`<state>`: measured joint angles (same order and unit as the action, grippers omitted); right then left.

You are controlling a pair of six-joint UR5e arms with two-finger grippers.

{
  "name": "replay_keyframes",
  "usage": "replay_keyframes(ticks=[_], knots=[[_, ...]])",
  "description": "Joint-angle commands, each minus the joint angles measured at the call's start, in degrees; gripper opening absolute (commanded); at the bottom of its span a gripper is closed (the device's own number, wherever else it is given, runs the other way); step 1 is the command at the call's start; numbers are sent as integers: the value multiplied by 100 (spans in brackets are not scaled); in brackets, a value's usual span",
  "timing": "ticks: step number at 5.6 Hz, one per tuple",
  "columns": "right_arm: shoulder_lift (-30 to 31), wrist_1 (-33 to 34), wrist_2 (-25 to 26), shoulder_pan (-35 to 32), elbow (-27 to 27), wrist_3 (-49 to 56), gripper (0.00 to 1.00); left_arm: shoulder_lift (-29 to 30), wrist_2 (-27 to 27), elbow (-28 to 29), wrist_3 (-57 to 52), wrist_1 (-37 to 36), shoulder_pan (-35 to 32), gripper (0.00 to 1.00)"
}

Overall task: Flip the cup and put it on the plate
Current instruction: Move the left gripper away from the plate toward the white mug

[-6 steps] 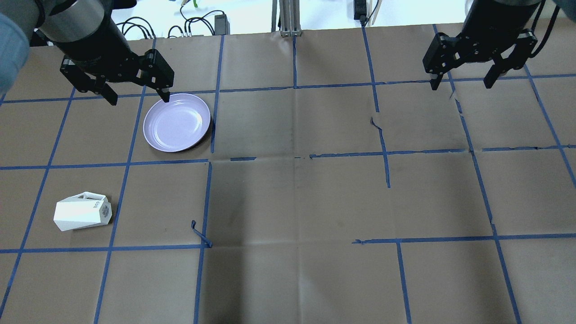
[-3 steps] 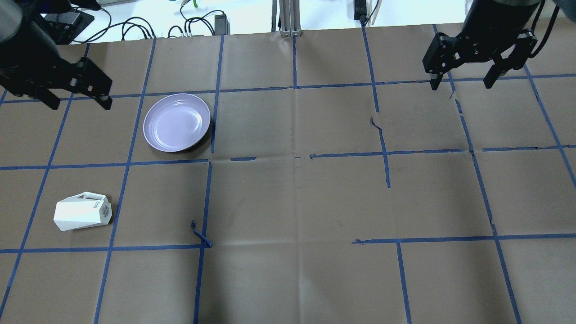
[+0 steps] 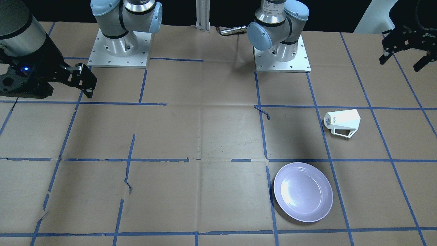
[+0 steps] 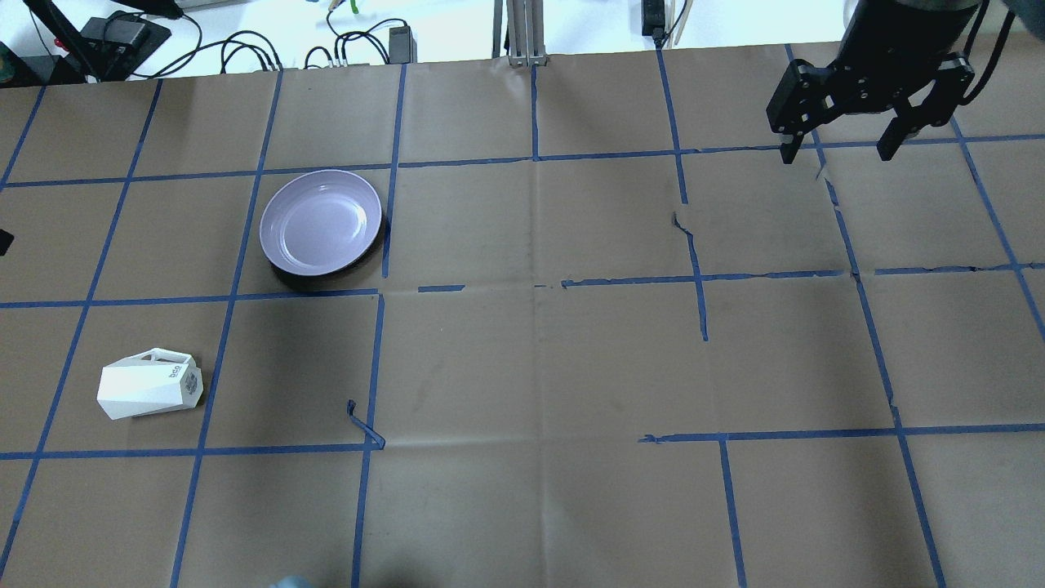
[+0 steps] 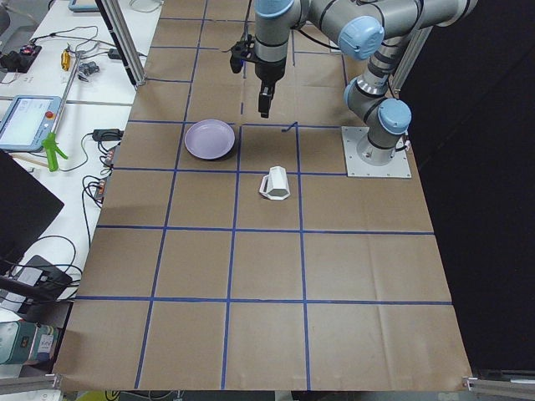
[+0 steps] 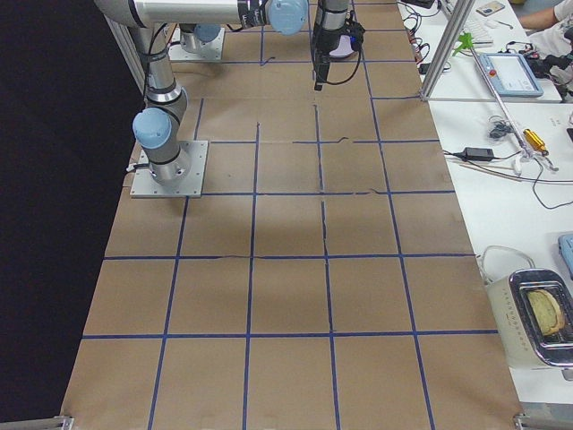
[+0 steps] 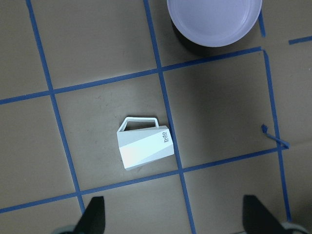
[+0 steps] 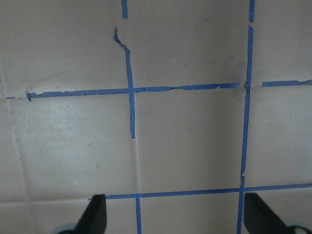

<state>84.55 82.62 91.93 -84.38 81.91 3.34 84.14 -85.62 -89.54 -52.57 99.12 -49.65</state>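
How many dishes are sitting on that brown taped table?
2. A white faceted cup lies on its side on the robot's left. A lavender plate sits empty, apart from the cup and farther from the robot. No other dishes show there in any view.

Left gripper (image 3: pixel 400 64), right gripper (image 4: pixel 835 153): jaws apart

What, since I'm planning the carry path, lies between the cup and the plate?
Nothing but brown paper crossed by blue tape lines; the overhead exterior view shows this stretch between cup and plate.
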Motion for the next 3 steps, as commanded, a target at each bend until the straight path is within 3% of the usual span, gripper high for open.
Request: replay_keyframes(ticks=[1, 3], knots=[[0, 0, 0, 0, 0, 0, 100, 398, 432, -89, -1174, 230, 1164, 98], [0, 0, 0, 0, 0, 0, 100, 1328, 450, -160, -1177, 300, 1580, 99]])
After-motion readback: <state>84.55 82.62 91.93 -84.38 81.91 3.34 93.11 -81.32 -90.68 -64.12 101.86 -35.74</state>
